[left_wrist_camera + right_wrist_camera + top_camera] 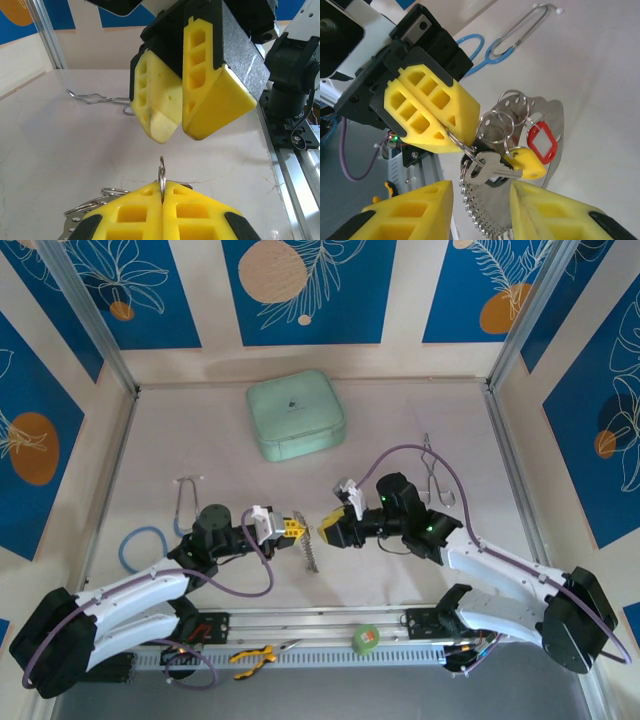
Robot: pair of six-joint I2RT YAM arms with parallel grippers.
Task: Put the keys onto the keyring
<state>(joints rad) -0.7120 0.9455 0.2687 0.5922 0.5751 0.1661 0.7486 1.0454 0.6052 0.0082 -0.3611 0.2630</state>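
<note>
My left gripper is shut on the keyring, a thin silver ring standing edge-on between its yellow fingers. In the right wrist view the same ring comes out of the left gripper's tip. A silver key hangs from it, in front of a black piece. Smaller rings carry a yellow tag and a red tag, and a row of small metal loops edges a flat metal plate below. My right gripper is open, one finger on each side of the silver key, touching nothing. From above, both grippers meet tip to tip mid-table.
A mint-green case lies at the back. A blue cord loop and a thin silver wire loop lie left. Bent silver wire lies right. A green tape roll and yellow-handled pliers rest on the near rail.
</note>
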